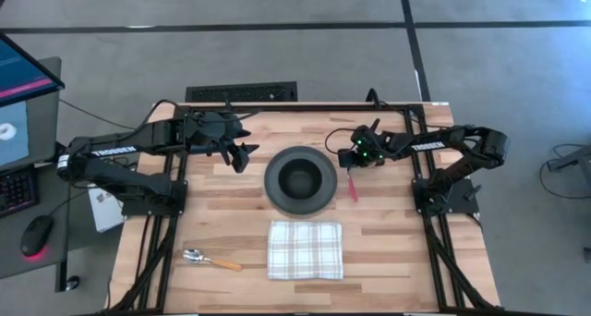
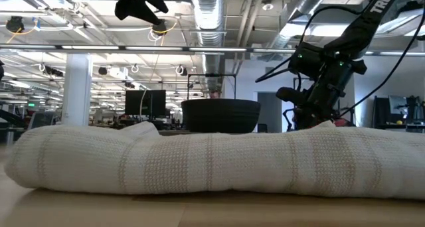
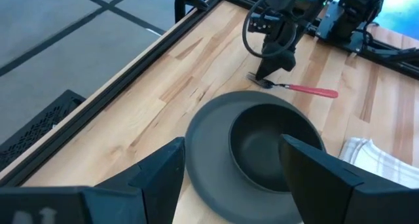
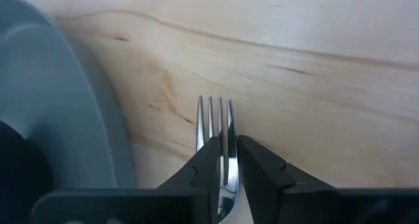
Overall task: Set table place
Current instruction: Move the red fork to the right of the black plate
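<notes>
The right end effector is down at the desk, its two fingers nearly closed around the metal neck of the pink-handled fork. In the right wrist view the fork shows its tines sticking out past the fingertips, lying flat on the wood. The pink handle trails away from this end effector toward the near edge of the desk. The dark grey plate lies just beside this end effector, on the side toward the left arm, its rim close to the tines but apart from them. The black bowl sits in the plate's middle.

The left end effector hovers on the plate's other side with its fingers spread wide, holding nothing; its wrist view looks down over the plate and bowl.

White lettering on the upper link of each arm reads "TROSSEN", though on the left arm it is small enough that only part is plainly legible.

Nearer the front edge than both end effectors, the folded checked napkin lies flat, and the orange-handled spoon lies well to its left. Bare wood stays open between the napkin and the plate, and beyond the fork out to the black rail on the right.
</notes>
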Tool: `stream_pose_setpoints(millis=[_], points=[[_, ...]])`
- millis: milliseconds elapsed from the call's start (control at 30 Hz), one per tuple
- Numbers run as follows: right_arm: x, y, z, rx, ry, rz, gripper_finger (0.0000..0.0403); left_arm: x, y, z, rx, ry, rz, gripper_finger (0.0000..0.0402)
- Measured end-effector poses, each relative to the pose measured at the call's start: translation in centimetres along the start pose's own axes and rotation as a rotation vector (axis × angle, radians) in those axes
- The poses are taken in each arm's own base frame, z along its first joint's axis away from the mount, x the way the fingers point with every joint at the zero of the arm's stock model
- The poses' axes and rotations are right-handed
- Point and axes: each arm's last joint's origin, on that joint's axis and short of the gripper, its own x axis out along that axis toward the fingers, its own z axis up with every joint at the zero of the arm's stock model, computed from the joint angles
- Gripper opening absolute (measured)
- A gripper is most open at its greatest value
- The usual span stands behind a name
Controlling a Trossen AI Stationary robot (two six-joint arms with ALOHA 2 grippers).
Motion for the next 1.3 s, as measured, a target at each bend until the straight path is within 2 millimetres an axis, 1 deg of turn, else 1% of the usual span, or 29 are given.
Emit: stream_pose_setpoints(millis=[300,1300], points=[[0.0,0.04,0.03,0.0,-0.003,0.004,0.0098,0.0,0.01,-0.03,0.001,0.003,0.001,0.0235],[-0.05,0.26,0.14,0.0,0.011,0.021,0.0099,0.0,0.01,-0.02,0.001,0.002,0.001,0.0235]])
